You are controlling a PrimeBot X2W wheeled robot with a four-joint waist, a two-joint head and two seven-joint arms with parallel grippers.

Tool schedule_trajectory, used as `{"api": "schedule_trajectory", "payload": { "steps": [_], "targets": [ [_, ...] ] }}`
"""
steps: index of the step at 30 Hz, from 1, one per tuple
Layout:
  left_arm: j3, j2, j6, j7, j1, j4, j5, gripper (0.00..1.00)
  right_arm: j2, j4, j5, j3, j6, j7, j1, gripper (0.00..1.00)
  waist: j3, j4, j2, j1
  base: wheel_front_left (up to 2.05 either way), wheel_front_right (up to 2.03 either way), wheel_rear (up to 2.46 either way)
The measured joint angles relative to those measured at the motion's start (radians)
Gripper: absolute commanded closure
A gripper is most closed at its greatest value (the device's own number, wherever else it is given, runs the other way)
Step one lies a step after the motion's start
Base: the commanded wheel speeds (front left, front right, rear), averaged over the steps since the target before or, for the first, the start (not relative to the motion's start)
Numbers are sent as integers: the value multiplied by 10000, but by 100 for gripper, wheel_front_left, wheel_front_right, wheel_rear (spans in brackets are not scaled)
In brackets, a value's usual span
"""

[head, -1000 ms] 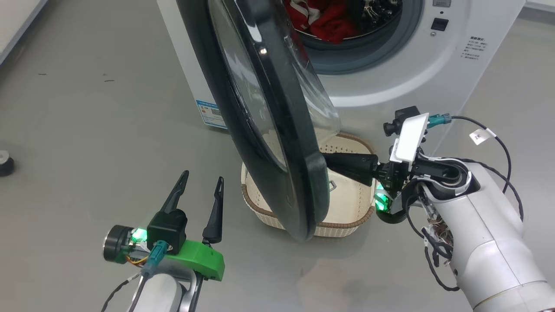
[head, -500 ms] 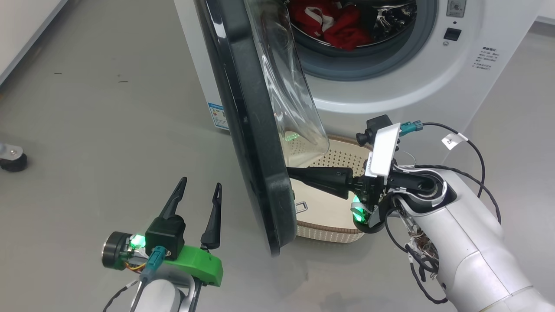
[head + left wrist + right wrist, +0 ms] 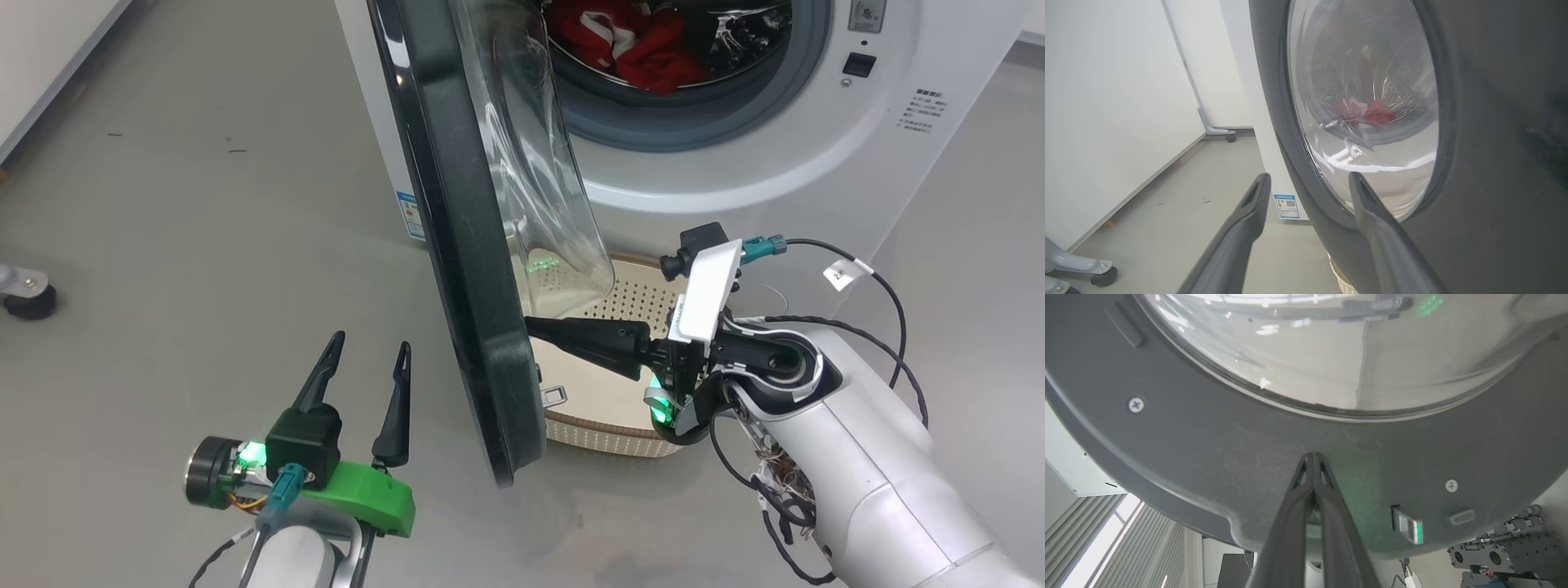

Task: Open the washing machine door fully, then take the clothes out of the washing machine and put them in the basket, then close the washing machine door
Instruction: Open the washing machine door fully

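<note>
Black and glossy, the washing machine door (image 3: 465,269) has swung wider over the last second. Its lower edge then hung across the middle of the basket (image 3: 620,429); now it stands nearly edge-on to the head camera, and most of the basket's cream bottom is uncovered. The head view has shifted a little too, but the door's angle to the washing machine (image 3: 735,180) has plainly grown. The right gripper (image 3: 531,325) is doing the work: clenched, fingers pressed together, grasping nothing, tips set against the door's inner face just below the glass bowl. The left gripper (image 3: 371,343) hangs released, fingers spread, near the door's outer side and apart from it. The clothes (image 3: 645,49) lie red in the drum, untouched. I judge the door open far enough. The way is clear between drum and basket, which sits on the floor (image 3: 204,245) just before the machine.
</note>
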Motion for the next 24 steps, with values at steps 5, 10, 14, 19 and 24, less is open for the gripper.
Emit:
{"api": "schedule_trajectory", "payload": {
  "steps": [5, 10, 14, 19, 24],
  "targets": [
    [96, -2, 0, 0, 4, -27, 0, 0, 17, -94, 107, -107, 0, -420, 134, 100, 34, -52, 0, 0, 0, 0, 0],
    [163, -2, 0, 0, 17, -69, 0, 0, 31, -330, 307, -587, 0, -894, 177, 100, 77, -157, 0, 0, 0, 0, 0],
    [180, 0, 0, 0, 20, -88, 0, 0, 31, -650, 345, -1114, 0, -1294, 317, 100, 102, -224, 0, 0, 0, 0, 0],
    [209, 0, 0, 0, 32, -107, 0, 0, 0, -1064, 192, -1749, 0, -1879, 542, 100, 137, -310, 0, 0, 0, 0, 0],
    [267, 0, 0, 0, 36, -113, 0, 0, -322, -1438, -355, -2094, 0, -2429, 911, 35, 157, -376, 0, 0, 0, 0, 0]
  ]
}}
